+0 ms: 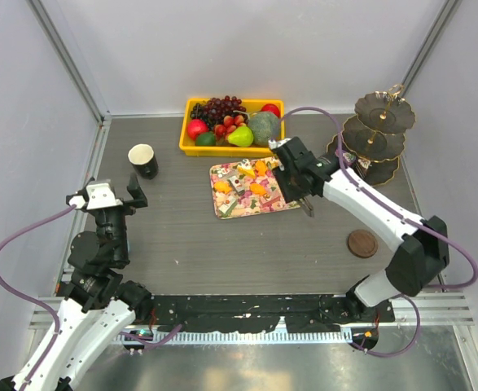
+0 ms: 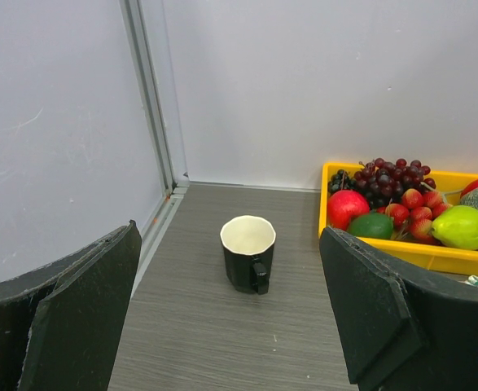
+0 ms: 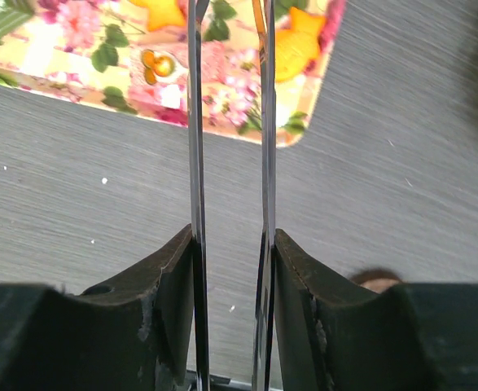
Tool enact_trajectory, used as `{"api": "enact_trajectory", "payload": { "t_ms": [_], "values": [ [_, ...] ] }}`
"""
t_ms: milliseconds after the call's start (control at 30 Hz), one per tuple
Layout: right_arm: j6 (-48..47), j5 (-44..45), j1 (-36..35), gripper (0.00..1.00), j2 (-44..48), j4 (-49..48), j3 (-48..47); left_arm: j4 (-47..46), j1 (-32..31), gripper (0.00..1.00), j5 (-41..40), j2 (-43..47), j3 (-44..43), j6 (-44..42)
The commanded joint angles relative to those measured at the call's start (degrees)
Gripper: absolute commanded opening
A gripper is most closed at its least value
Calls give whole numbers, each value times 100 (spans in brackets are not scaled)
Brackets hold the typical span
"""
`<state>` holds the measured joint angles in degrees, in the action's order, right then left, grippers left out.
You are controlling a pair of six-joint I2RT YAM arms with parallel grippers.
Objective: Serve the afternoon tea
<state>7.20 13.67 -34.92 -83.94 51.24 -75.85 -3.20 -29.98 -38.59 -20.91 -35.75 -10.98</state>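
While the small orange pastries [image 1: 257, 189] and multicoloured cake pieces [image 1: 239, 184] sit on the floral rectangular tray [image 1: 243, 209], the dark gold-rimmed three-tier stand [image 1: 379, 122] at the far right already has a couple of cake pieces on its lowest tier, so serving seems under way. The right gripper [image 3: 232, 244] is clamped on thin metal tongs [image 3: 195, 147] reaching over a corner of that tray; whether their tips hold anything, I can't tell. The left gripper [image 1: 123, 202] gapes wide and empty, high above the table, well away from the black cup [image 1: 143, 160].
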Motion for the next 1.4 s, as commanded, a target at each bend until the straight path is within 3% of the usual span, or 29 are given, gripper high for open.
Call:
{"api": "enact_trajectory", "payload": {
  "t_ms": [0, 833, 1367],
  "values": [
    [-333, -216, -120, 44, -464, -404, -482, -295, -8, 99, -96, -28, -2, -53],
    [-1256, -295, -200, 51, -2416, -519, -1784, -286, -17, 99, -131, -274, -3, -141],
    [-1370, -638, -200, 53, -2390, -475, -1687, -304, -8, 99, -140, -309, -2, -159]
  ]
}}
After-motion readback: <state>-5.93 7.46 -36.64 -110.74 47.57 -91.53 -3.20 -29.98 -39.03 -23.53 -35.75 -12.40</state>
